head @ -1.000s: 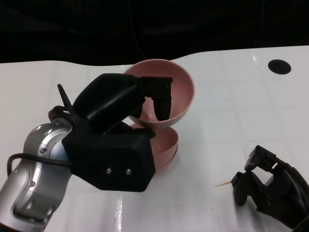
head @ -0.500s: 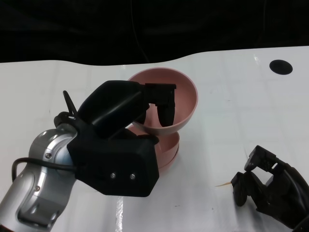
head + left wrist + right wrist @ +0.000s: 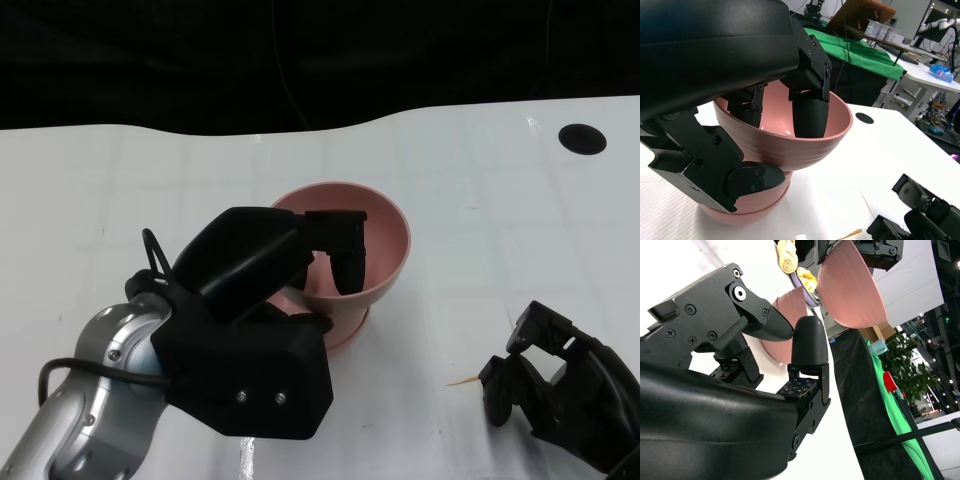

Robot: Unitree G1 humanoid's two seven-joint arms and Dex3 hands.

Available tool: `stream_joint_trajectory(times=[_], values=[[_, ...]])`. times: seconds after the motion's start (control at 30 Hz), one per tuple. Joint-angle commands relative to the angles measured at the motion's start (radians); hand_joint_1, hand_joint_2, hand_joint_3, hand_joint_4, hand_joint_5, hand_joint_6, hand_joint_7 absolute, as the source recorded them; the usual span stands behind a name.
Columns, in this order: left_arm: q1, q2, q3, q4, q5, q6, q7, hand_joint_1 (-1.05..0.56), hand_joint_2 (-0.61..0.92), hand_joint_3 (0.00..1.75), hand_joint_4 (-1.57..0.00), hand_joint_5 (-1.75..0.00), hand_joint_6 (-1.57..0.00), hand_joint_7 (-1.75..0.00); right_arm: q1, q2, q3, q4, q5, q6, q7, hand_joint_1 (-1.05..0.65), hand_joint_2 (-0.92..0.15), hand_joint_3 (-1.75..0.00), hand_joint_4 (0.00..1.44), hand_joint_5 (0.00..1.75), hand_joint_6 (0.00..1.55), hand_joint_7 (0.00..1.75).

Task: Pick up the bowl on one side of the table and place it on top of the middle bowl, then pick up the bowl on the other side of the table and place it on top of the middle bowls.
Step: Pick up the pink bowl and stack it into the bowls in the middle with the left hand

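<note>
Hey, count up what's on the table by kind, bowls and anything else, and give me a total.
Pink bowls: 3, the held bowl and the two stacked bowls beneath it
Black round mark on the table: 1
Small tan sliver: 1
Total: 5

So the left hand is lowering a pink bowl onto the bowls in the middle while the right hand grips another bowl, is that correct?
Not quite: the right hand holds nothing and hovers above the table, as the head view shows. The left hand does hold the pink bowl over the middle bowls.
</note>
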Motion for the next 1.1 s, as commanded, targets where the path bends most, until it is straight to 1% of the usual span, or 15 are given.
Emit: stream_joint_trajectory(times=[0.03,0.3,0.77,0.83,0.9,1.1], values=[[-0.003,0.007,0.009,0.001,0.008,-0.013,0.016,-0.04,0.55,1.00,-0.70,-1.75,-0.52,-1.75,-0.013,-0.014,-0.011,0.005,0.010,0.005,0.002,-0.15,-0.49,-1.10,0.91,1.75,0.76,1.59],[-0.003,0.006,0.006,0.006,0.012,-0.012,0.009,-0.02,0.52,1.02,-0.71,-1.75,-0.54,-1.75,-0.022,-0.014,-0.014,0.026,0.007,-0.015,0.012,-0.16,-0.51,-1.05,0.90,1.75,0.74,1.62],[0.001,0.002,0.011,0.003,0.022,-0.003,0.006,-0.02,0.52,1.02,-0.69,-1.75,-0.53,-1.75,-0.026,-0.016,-0.016,0.035,0.000,-0.024,0.011,-0.18,-0.51,-1.04,0.91,1.75,0.75,1.61],[0.003,-0.001,0.014,-0.001,0.023,0.008,0.006,-0.02,0.56,0.95,-0.68,-1.75,-0.52,-1.75,-0.024,-0.019,-0.016,0.033,-0.003,-0.024,0.008,-0.18,-0.51,-1.05,0.91,1.75,0.75,1.62],[0.002,-0.003,0.017,-0.003,0.021,0.014,0.007,-0.02,0.58,0.93,-0.68,-1.75,-0.52,-1.75,-0.027,-0.023,-0.017,0.039,0.000,-0.022,0.016,-0.18,-0.51,-1.05,0.91,1.75,0.75,1.62],[0.000,-0.001,0.041,-0.010,0.011,0.032,0.004,-0.01,0.61,0.90,-0.68,-1.75,-0.51,-1.75,-0.029,-0.025,-0.019,0.042,0.002,-0.014,0.014,-0.17,-0.50,-1.07,0.91,1.75,0.74,1.61]])
